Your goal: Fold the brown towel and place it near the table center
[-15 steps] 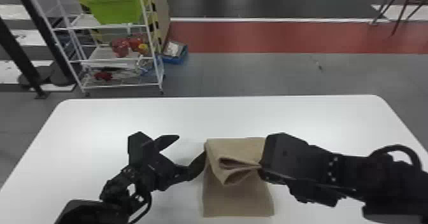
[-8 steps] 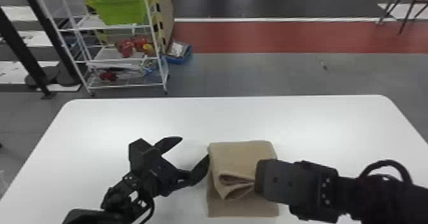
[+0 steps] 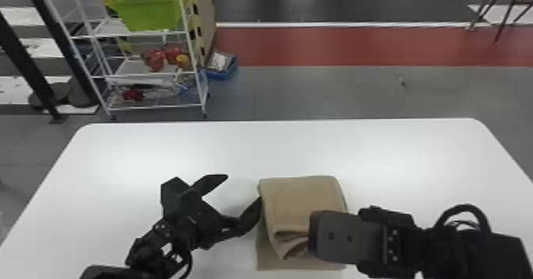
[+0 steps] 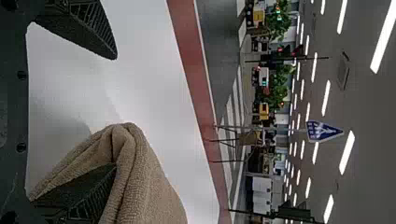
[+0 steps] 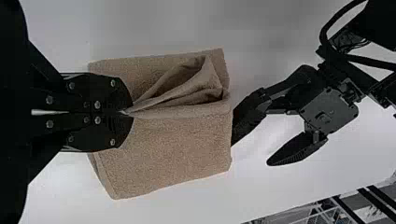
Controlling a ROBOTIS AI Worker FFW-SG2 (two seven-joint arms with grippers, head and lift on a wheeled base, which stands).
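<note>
Towel (image 3: 301,195) of brown, coarsely looped pile, folded into a thick, roughly rectangular stack and lying on the smooth white table (image 3: 380,155), about midway across its width and between the two hands. One layer is drawn up into a pointed, tent-like pleat with a dark hollow beneath it. Right hand (image 3: 312,236): closed on the tip of this pleat, its flat black fingers (image 5: 119,133) pressed together. Left hand (image 3: 243,188): open, its tapered fingers (image 4: 95,32) spread wide and ribbed on their inner faces; one lies against the towel's left edge, partly wrapped by cloth, while the other stands apart from the fabric.
</note>
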